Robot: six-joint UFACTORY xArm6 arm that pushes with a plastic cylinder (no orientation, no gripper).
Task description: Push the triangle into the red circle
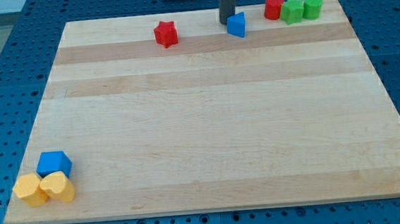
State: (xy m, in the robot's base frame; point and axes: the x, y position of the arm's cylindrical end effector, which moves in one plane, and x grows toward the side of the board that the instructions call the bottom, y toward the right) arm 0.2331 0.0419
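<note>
Just my tip (226,22) touching blue triangle (236,26), red circle (273,7) apart

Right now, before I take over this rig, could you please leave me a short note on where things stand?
My tip is down on the board at the view's top, just left of the blue triangle and touching or nearly touching it.
The red circle sits further to the view's right, at the left end of a row with a green star and a green cylinder.
Done: the tip is lined up behind the triangle.
Left: a gap remains between triangle and red circle; push the triangle toward the view's right until they meet.
</note>
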